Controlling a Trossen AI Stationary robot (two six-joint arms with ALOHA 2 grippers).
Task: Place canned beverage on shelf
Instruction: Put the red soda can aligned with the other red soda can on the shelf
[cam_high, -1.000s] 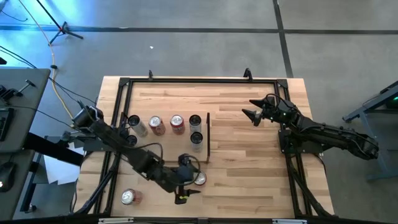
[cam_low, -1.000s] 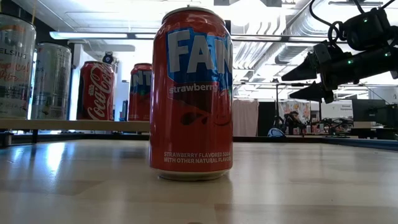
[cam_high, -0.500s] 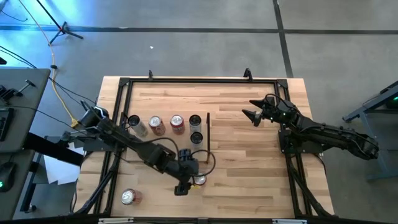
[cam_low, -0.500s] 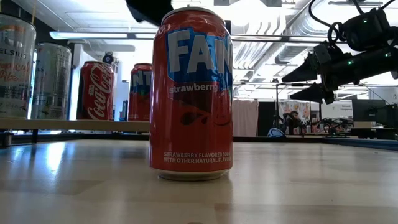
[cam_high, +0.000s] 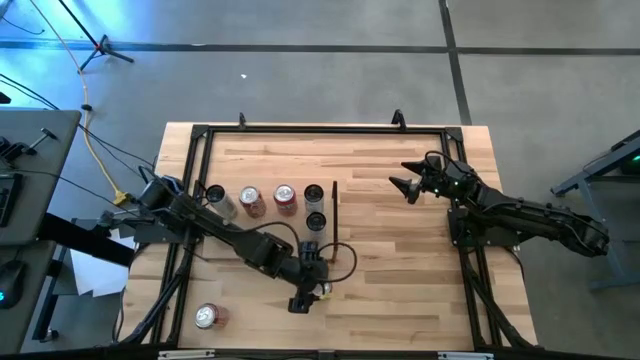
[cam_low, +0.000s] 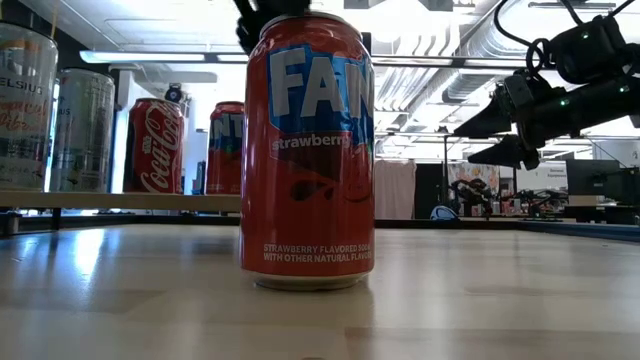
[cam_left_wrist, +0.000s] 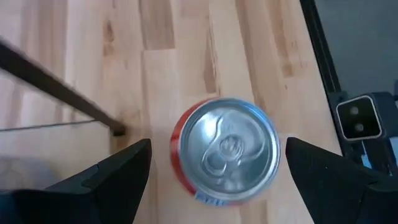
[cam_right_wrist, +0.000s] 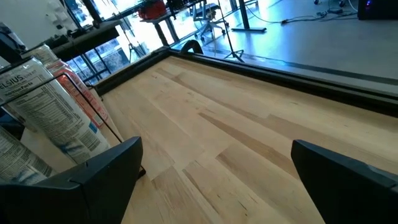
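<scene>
Wood worktop (cam_high: 400, 250), lab room behind. Shelf (cam_high: 262, 225) left side, six cans on it. Right gripper (cam_high: 408, 185) spread, idle, well apart. Left gripper (cam_left_wrist: 211, 163) spread above the strawberry can (cam_left_wrist: 225, 151), just off the shelf. Can looks rigid, slick, dentable; grasp the sidewall.
</scene>
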